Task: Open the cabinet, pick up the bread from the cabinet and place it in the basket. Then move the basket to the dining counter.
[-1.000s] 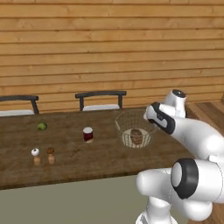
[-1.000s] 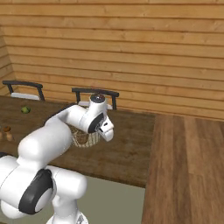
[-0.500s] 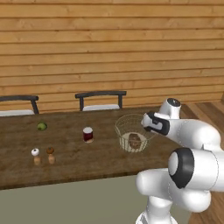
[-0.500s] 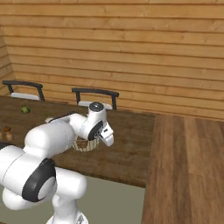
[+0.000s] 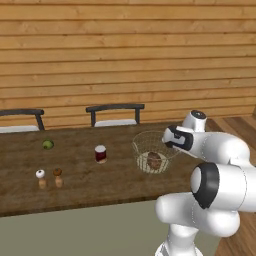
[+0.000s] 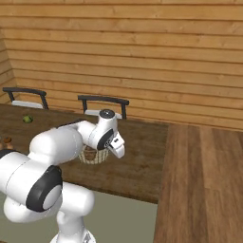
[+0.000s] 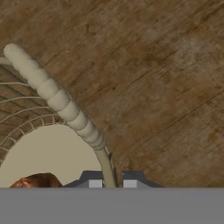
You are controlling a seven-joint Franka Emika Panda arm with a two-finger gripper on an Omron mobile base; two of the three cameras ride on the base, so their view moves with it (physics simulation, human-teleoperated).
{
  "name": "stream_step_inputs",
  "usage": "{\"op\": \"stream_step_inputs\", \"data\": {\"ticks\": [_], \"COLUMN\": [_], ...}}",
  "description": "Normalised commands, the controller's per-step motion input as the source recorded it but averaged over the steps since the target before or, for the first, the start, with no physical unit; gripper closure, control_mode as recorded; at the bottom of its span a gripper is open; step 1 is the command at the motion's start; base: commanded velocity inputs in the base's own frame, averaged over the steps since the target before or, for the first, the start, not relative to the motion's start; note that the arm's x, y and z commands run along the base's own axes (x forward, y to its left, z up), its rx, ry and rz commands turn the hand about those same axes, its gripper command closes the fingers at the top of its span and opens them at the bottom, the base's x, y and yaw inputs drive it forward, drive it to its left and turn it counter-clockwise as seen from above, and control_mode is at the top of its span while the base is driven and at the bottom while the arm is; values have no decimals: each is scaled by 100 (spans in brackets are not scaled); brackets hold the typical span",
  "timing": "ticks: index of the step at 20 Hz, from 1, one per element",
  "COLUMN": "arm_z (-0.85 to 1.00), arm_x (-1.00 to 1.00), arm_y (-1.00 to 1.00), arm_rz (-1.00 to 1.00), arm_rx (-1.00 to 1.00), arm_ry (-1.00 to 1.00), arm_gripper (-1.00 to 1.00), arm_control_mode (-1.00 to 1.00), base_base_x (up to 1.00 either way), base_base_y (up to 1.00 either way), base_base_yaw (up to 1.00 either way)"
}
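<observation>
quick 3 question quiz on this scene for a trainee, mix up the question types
1. True or false: the small dark-brown bread lump lies inside the round pale wire-mesh basket.
2. The basket stands on: A) the floor B) the dark-brown wood plank dining counter C) a chair
3. Fill in: in the hand view the gripper has one fingertip either side of the basket's ____.

Key: 1 true. 2 B. 3 rim.
</observation>
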Motion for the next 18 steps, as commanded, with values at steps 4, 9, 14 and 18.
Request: {"op": "stream_step_inputs", "data": {"ticks": [4, 9, 14, 18], "arm_z": [0, 7, 34, 57], "arm_x": [0, 0, 0, -22], "arm_y": [0, 0, 0, -15], "arm_rz": [0, 0, 2, 2], "arm_rx": [0, -4, -9, -9], "arm_ry": [0, 4, 6, 0], "arm_gripper": [-100, -100, -100, -100], "arm_control_mode": [-100, -100, -100, -100], "base_base_x": [0, 0, 0, 0], "base_base_y": [0, 0, 0, 0], "base_base_yaw": [0, 0, 0, 0]}}
